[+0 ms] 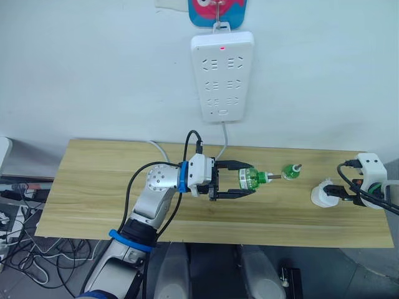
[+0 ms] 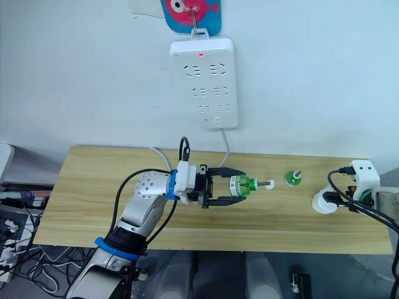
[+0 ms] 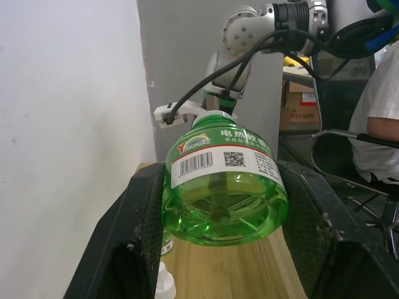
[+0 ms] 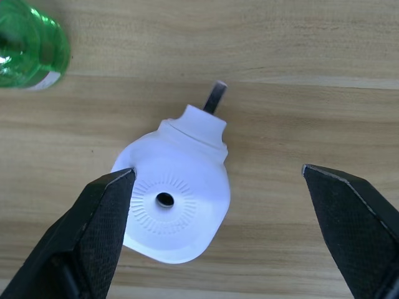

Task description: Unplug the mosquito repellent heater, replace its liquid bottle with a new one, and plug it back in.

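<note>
A green liquid bottle lies sideways in my left gripper, which is shut on it above the middle of the wooden table; its wick points to the right. The left wrist view shows the bottle clamped between both fingers. A second green bottle stands on the table just right of it. The mosquito repellent heater, white, lies on the table at the right with a metal prong showing. My right gripper is open around it, one finger at its edge, the other well apart.
A long white power strip with a red light hangs on the wall above the table, its cable running down behind. Loose cables lie on the floor at the left. A seated person appears in the left wrist view.
</note>
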`<state>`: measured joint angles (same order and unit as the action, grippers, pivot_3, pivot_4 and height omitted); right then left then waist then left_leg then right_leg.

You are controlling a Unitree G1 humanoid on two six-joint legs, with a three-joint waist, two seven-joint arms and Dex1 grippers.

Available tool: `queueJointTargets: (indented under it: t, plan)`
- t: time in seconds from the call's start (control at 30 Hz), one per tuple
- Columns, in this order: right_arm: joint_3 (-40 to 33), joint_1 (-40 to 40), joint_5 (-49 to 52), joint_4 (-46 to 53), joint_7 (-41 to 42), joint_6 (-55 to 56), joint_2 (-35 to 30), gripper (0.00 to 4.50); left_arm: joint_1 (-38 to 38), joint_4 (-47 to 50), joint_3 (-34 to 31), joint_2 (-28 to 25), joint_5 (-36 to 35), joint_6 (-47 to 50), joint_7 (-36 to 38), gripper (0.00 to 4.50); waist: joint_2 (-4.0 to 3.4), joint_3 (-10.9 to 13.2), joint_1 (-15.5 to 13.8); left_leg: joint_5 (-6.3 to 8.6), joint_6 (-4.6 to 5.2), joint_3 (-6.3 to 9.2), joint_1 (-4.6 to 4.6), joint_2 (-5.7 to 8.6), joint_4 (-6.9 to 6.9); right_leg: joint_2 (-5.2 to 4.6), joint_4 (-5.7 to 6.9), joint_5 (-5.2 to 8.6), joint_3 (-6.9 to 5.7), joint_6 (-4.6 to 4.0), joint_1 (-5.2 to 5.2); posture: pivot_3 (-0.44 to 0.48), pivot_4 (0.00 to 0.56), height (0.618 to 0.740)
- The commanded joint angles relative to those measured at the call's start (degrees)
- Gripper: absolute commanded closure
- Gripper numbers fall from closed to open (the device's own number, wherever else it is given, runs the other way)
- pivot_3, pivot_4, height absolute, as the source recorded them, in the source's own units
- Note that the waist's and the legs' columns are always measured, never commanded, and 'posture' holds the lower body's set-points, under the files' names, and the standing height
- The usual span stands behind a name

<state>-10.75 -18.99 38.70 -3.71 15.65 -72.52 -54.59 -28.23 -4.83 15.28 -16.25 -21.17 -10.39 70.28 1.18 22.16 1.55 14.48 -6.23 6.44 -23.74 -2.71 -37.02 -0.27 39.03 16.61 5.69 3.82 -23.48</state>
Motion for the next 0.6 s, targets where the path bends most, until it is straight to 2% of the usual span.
queueJointTargets:
  t: [0.03,0.17,0.4,0.6]
  plan:
    - [-2.4,-0.3,-3.0,-1.6,-2.7,-4.0,2.1,0.04,1.0,2.9,-0.1,-0.1,-0.1,-0.4,-0.3,2.24,0.0,0.0,0.0,0.0,0.0,0.0,0.0,0.0,0.0,0.0,0.0,0.0,0.0,0.0,0.0,0.076,0.425,0.74]
    - [-7.5,-1.2,-4.9,-0.3,-5.3,-9.6,3.8,0.04,1.5,3.2,0.0,-0.2,0.0,-0.6,-0.3,2.24,0.0,0.0,-0.3,0.0,0.0,0.01,-0.02,0.01,0.01,0.0,-0.01,0.0,-0.01,0.0,0.0,0.076,0.427,0.74]
    - [-9.1,0.1,-3.7,9.8,-1.0,-14.4,1.9,0.04,2.2,3.5,0.0,-0.5,0.0,-0.6,-0.3,2.24,-0.11,0.1,-0.7,0.01,0.03,0.0,-0.05,0.01,0.05,-0.01,-0.04,0.0,0.0,0.0,-0.06,0.074,0.427,0.74]
    - [-15.4,-0.6,-5.0,10.9,-2.9,-19.8,5.9,0.04,2.1,2.7,0.2,-0.1,0.1,-1.1,-0.1,2.24,-0.11,0.1,-1.0,0.01,0.03,0.0,-0.05,0.01,0.05,-0.01,-0.05,0.0,0.0,0.01,-0.06,0.065,0.422,0.74]
